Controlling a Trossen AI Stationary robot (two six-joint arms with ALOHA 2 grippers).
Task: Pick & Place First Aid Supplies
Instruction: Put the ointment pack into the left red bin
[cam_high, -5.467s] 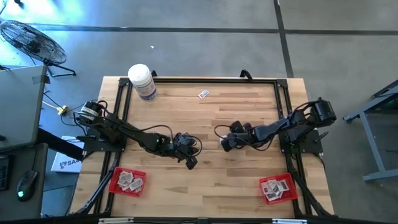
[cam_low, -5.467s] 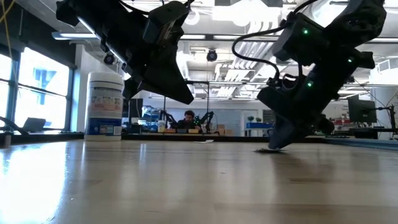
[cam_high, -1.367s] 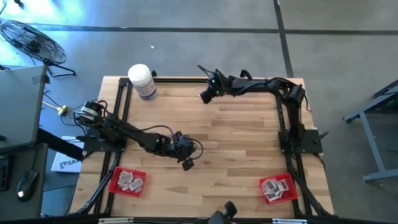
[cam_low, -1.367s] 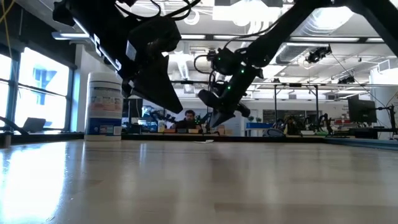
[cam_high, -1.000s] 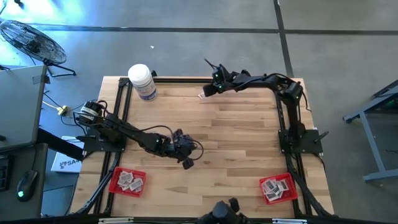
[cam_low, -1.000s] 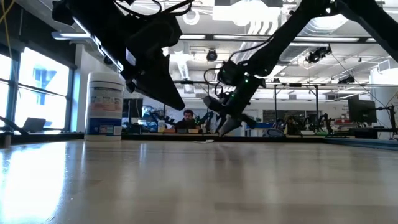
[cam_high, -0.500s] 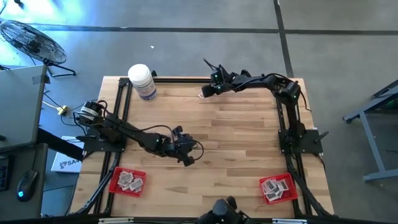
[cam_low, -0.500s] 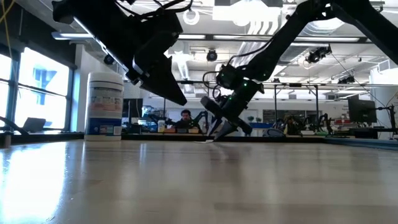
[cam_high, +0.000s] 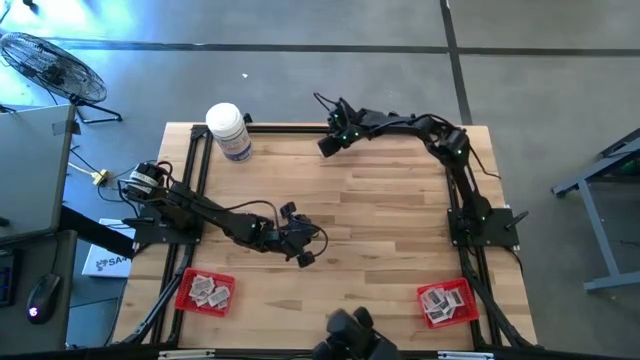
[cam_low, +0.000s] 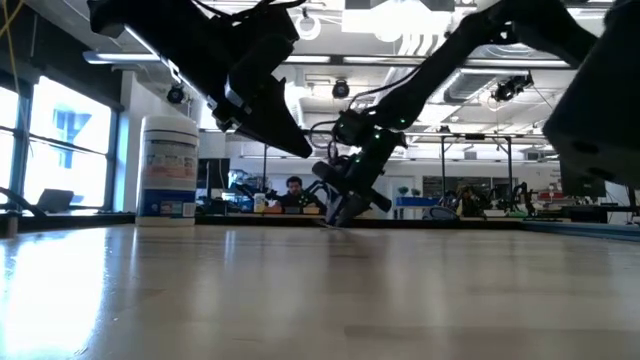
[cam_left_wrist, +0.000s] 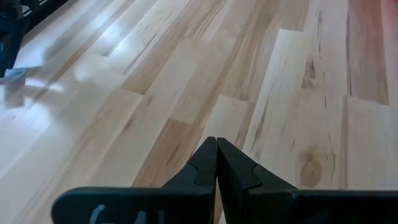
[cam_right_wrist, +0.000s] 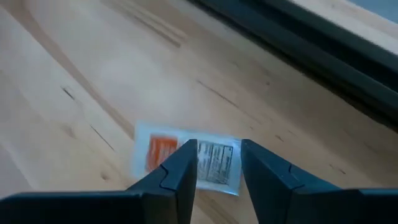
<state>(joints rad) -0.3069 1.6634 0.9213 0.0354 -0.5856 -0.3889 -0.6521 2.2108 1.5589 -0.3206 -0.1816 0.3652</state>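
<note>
My right hand (cam_high: 324, 146) is stretched out to the far edge of the worktop (cam_high: 380, 230), a little left of that edge's middle, and it points down at a single packet (cam_right_wrist: 186, 155) lying flat on the wood there. My right fingers (cam_right_wrist: 180, 171) stand apart with a narrow gap between them, one on each side of the packet's printed face, and I cannot tell whether they touch it. From table height this hand (cam_low: 335, 212) hangs just above the wood near the far edge.

My left hand (cam_high: 303, 259) hovers over the middle of the worktop, somewhat toward the left side, with its fingers (cam_left_wrist: 208, 168) pressed together and nothing between them; only bare boards lie beneath it.

The other packets are already in the two red trays. The left tray (cam_high: 186, 290) sits at the near left corner with several packets (cam_high: 210, 291) in it, and the right tray (cam_high: 465, 310) sits at the near right corner with its own pile of packets (cam_high: 441, 302).

A white bottle (cam_high: 228, 130) with a white cap stands at the far left corner, well apart from both hands. From table height, a person (cam_low: 293, 190) sits far back in the room behind the worktop.
</note>
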